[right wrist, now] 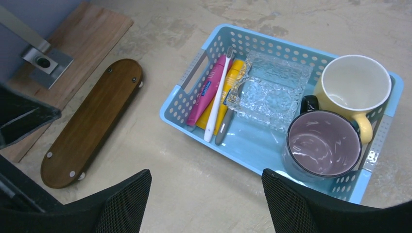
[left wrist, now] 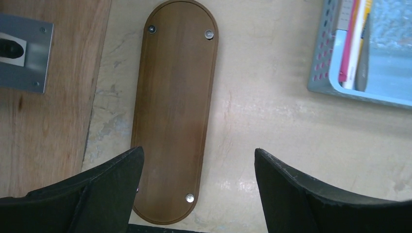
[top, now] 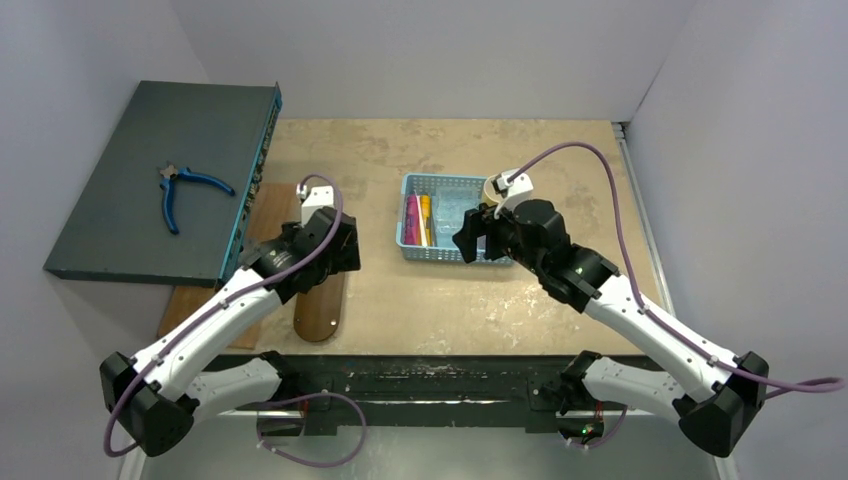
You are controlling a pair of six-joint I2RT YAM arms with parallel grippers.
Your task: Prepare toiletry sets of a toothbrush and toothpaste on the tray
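The left claw [left wrist: 198,153] is held open, empty, over the tray [left wrist: 175,97]; the right claw [right wrist: 205,174] likewise over the blue basket's front edge, right of the toothbrush [right wrist: 217,97] and toothpaste [right wrist: 206,93], for picking.

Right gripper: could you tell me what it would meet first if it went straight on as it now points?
Probably the things in the blue basket, where the open right gripper aims; depth is unclear, so the basket's near wall might come first.
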